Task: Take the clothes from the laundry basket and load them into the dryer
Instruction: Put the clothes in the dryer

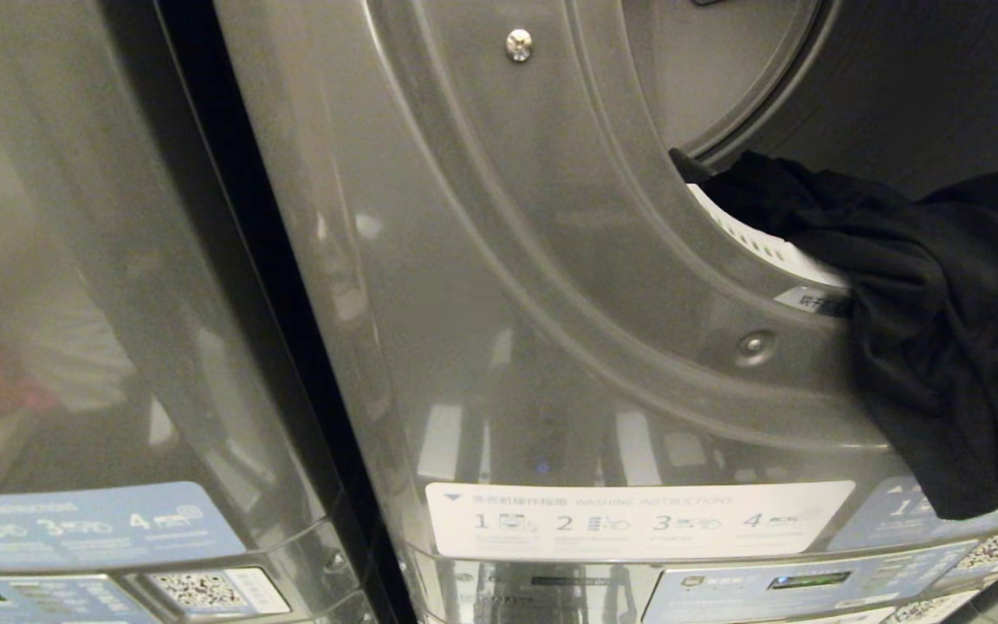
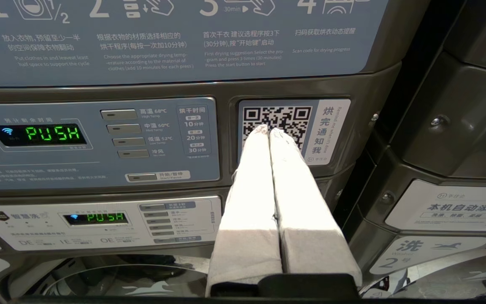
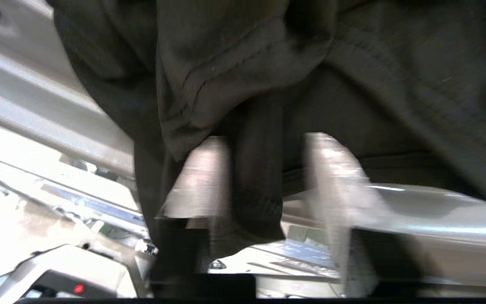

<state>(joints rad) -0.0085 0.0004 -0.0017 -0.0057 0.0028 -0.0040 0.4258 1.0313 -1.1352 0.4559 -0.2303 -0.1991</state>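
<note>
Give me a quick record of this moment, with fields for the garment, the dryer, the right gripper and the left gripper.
garment: black garment draped over the lower rim of the dryer opening, part hanging down the front
dryer: grey dryer, opening uncovered, white instruction label on the front
right gripper: right gripper at the hanging cloth, a fold between its fingers, motion-blurred
left gripper: left gripper shut, empty, parked by a QR code label, beside a display reading PUSH

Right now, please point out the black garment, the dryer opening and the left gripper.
black garment (image 1: 923, 347): head view, hanging fold.
dryer opening (image 1: 724, 139): head view, lower rim.
left gripper (image 2: 268, 130): left wrist view, fingertips.
</note>
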